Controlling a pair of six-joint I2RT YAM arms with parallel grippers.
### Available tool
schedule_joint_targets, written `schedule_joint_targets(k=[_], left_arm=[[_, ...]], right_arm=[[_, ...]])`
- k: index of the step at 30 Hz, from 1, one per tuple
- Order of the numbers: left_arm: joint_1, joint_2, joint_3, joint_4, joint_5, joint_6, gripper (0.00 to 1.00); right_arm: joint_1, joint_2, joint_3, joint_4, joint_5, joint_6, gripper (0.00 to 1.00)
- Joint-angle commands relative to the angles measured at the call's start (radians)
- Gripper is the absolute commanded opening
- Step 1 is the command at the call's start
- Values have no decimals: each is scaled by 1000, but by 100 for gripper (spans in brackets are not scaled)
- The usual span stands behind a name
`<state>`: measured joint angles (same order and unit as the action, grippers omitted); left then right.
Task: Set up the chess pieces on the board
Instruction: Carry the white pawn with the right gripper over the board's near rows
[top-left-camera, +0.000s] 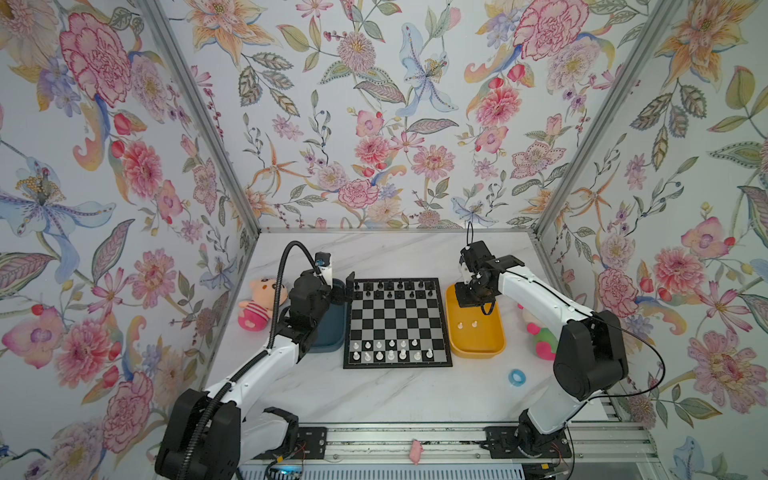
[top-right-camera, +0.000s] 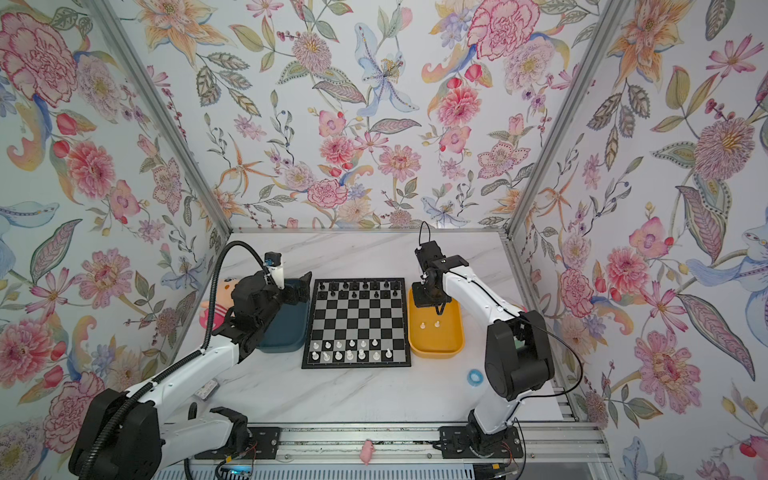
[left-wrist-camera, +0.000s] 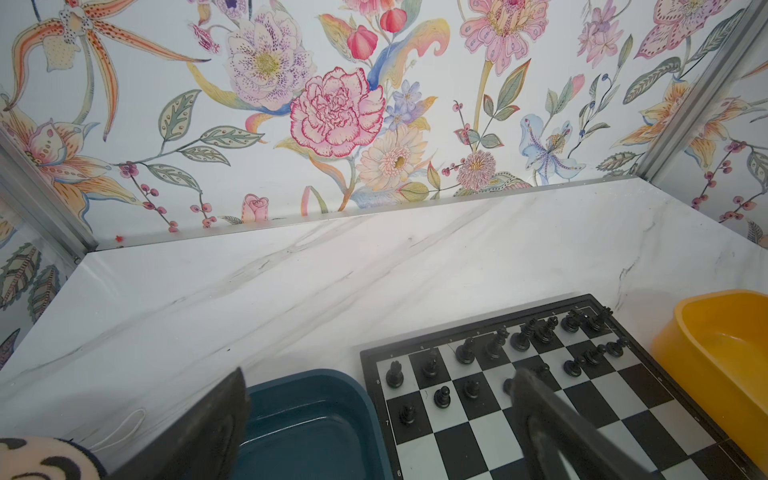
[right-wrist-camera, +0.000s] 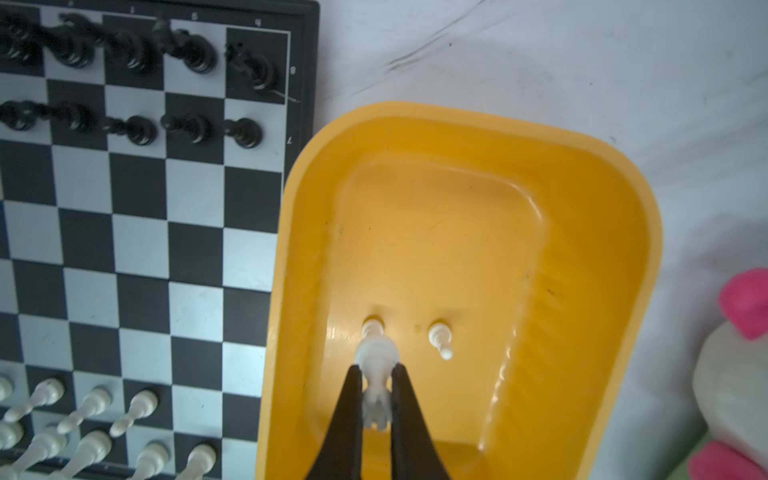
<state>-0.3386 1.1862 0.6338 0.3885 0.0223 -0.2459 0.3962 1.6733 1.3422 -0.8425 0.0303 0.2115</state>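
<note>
Wrist view alone shows right tool (right-wrist-camera: 376, 370) clamped on white piece (right-wrist-camera: 376, 353) over yellow tray (right-wrist-camera: 582, 166); left tool (left-wrist-camera: 379, 376) apart.

You have the board (top-left-camera: 397, 322) mid-table, the left tray (top-left-camera: 332, 330) beside its 9 o'clock, the right tray (top-left-camera: 478, 353) beside its 3 o'clock. The chess pieces (top-left-camera: 390, 350) stand along its 6 o'clock rows, the opposing chessmen (top-left-camera: 390, 289) along 12 o'clock. Two more pieces (top-left-camera: 460, 325) stand in the right tray; the ring (top-left-camera: 516, 377) lies at the board's 4 o'clock.
</note>
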Motion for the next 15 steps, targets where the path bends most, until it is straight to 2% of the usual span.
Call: schedule_joint_targets(k=[1, 15], left_arm=[[12, -37, -26, 23, 24, 11, 99], [11, -132, -85, 26, 39, -3, 99]], right_arm=[[59, -57, -18, -77, 18, 50, 0], [325, -172, -156, -118, -5, 249, 0]])
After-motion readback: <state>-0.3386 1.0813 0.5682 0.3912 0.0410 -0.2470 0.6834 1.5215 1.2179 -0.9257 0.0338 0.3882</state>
